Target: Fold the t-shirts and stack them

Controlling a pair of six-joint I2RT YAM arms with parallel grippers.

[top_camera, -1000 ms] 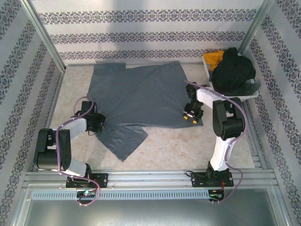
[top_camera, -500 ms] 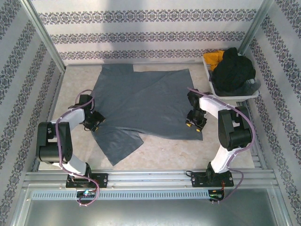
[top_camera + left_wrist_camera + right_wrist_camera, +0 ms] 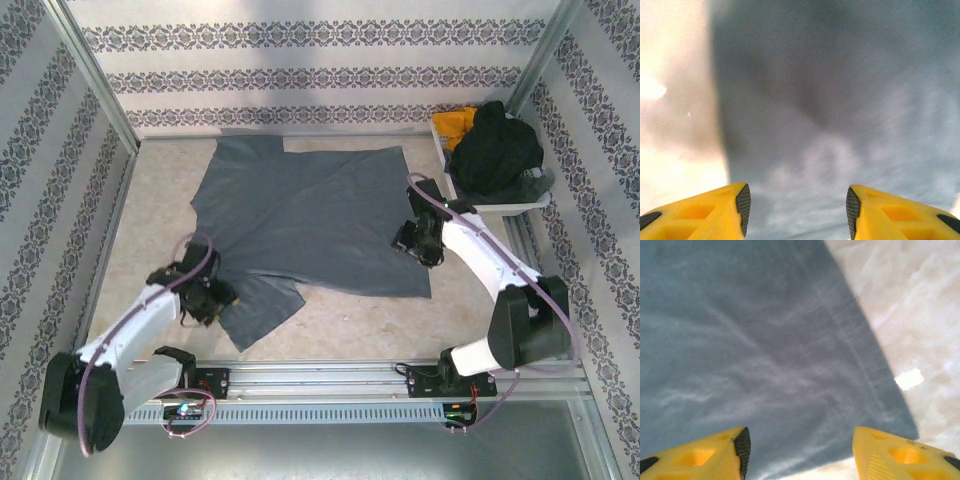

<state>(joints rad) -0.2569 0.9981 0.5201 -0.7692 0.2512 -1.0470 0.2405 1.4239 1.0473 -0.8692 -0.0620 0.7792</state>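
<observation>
Grey t-shirt [image 3: 310,215] now lies mostly spread flat mid-bench [image 3: 350,318]. Left tool [image 3: 205,298] and right tool [image 3: 420,240] have let go and both gape wide, empty. Spreading is still under way; folding comes later.

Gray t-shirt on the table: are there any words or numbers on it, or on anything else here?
None can be read.
The gray t-shirt is plain, with no print.
The wall has a repeating ornament pattern, not letters.
The black clothes and the yellow cloth in the tray show no writing.
</observation>
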